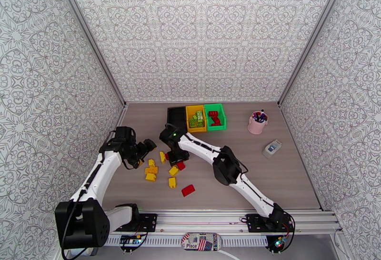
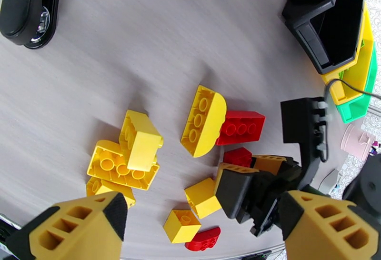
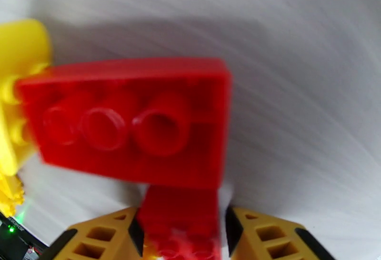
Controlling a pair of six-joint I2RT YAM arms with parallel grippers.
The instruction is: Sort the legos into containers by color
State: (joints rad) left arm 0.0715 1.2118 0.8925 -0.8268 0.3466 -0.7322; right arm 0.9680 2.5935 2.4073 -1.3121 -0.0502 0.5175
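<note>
Hand on the right (image 3: 182, 237) pinches a small red plastic lego (image 3: 180, 208) just beside a bigger red brick (image 3: 128, 123). Left hand (image 1: 146, 147) is wide open.

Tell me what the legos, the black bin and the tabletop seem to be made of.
Legos, like the large red brick and the small red brick in the right tool: hard moulded plastic, glossy, with highlights on the tubes. Black bin: thin-walled plastic, duller sheen. Tabletop: probably wood-look laminate, given its streaked grey-brown grain; real wood can't be ruled out.
</note>
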